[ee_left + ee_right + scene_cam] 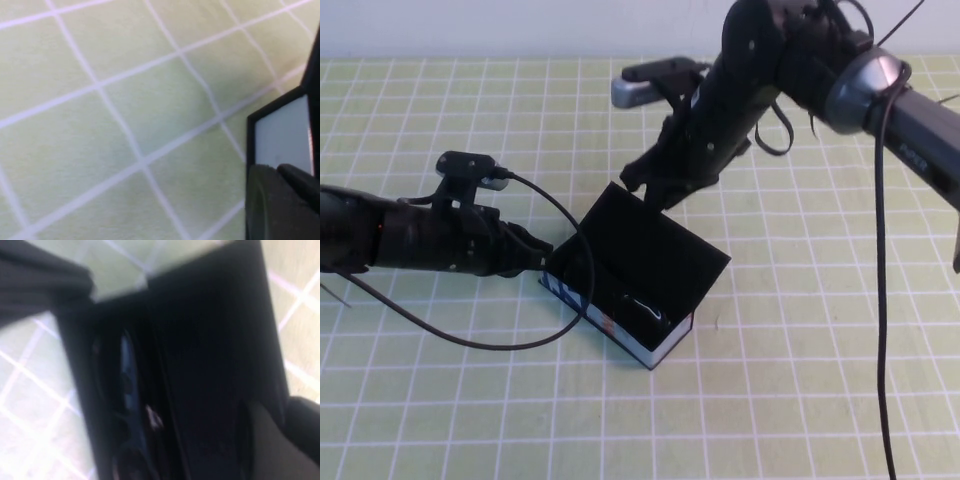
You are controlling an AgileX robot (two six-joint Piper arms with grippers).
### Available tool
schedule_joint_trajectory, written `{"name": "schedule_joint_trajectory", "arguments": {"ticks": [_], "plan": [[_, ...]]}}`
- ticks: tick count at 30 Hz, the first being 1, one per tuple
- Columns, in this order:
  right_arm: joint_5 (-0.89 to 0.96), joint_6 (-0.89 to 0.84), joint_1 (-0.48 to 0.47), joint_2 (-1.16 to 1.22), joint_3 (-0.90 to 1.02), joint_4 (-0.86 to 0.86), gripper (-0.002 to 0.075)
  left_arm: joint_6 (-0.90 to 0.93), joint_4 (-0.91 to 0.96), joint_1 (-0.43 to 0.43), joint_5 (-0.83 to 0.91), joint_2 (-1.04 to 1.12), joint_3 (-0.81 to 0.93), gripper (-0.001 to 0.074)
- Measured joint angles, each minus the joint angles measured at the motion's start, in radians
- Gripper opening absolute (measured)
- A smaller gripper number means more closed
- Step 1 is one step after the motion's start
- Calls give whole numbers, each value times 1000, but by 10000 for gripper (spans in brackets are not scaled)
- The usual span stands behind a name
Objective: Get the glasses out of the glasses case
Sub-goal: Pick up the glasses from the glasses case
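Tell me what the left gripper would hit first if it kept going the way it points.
Most likely the glasses case: the left gripper points at its near end wall and already sits right against it. The right gripper is at the raised lid's far edge.

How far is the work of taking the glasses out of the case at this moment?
Done: the glasses case lies with its flap lid open. In hand: the right gripper is at the lid's far edge, and the left gripper is against the case's left end. Left: the glasses lie inside, not yet grasped or lifted out.
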Motion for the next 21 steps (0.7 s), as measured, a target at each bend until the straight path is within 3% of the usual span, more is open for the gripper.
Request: {"name": "schedule_joint_trajectory", "arguments": {"ticks": [9,15,21], "plan": [[26,-143,52,-26,-121,107,127,-19,16,0,44,0,0,-4],[31,-159,163,-60,2,0,127,-21,16,0,46,0,0,-4],[36,-202,181,-80,88,-45,155,-21,18,0,48,0,0,-4]]}}
